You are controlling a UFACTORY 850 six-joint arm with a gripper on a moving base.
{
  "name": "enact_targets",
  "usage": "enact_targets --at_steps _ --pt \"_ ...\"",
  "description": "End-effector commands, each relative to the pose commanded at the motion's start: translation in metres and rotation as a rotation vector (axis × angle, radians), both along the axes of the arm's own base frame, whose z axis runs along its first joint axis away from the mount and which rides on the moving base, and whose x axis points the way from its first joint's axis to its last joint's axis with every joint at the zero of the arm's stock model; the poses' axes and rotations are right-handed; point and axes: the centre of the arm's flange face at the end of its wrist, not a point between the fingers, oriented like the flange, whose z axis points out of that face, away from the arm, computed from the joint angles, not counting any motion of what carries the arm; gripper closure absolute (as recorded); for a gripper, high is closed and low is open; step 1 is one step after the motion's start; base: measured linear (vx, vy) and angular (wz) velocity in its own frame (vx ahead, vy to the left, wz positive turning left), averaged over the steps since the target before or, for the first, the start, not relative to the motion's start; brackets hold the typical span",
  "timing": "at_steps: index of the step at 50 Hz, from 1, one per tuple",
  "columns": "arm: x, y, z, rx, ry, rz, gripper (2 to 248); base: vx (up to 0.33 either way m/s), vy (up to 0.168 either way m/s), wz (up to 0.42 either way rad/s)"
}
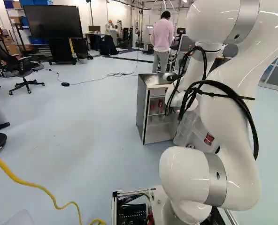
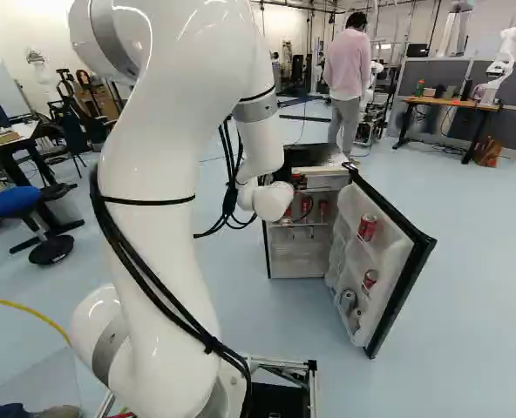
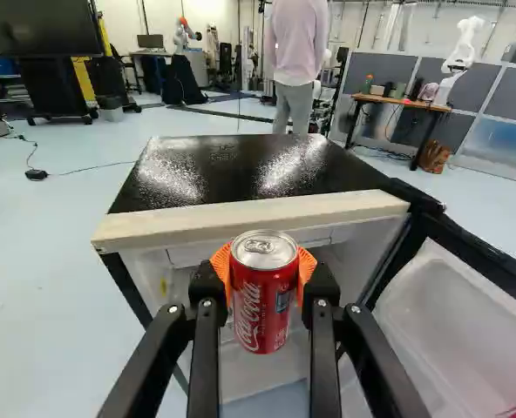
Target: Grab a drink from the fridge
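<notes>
In the wrist view my gripper point(image 3: 265, 283) is shut on a red drink can point(image 3: 265, 296), its orange pads against the can from both sides. The can is upright, in front of the small fridge point(image 3: 258, 213) just below its top edge. The fridge point(image 2: 297, 261) stands with its door point(image 2: 402, 279) swung open, in the right base view. That door holds a red can point(image 2: 367, 227), a lower red can point(image 2: 370, 279) and a silvery can point(image 2: 348, 301). More red items point(image 2: 322, 209) show inside. The wrist hides the gripper's fingers in both base views.
The fridge's black top point(image 3: 241, 165) lies just beyond the gripper, and the open door point(image 3: 476, 322) juts out beside it. A person in pink stands behind the fridge. Farther back are a desk point(image 2: 445, 103) and another robot point(image 2: 502, 65). A yellow cable point(image 1: 35, 185) crosses the floor.
</notes>
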Motion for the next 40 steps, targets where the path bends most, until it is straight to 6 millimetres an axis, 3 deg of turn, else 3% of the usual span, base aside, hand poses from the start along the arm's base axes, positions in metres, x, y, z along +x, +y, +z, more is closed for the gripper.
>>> enact_targets --at_steps 40 --pt "0.020 -0.001 0.041 -0.033 -0.088 0.011 156 0.000 0.000 0.000"
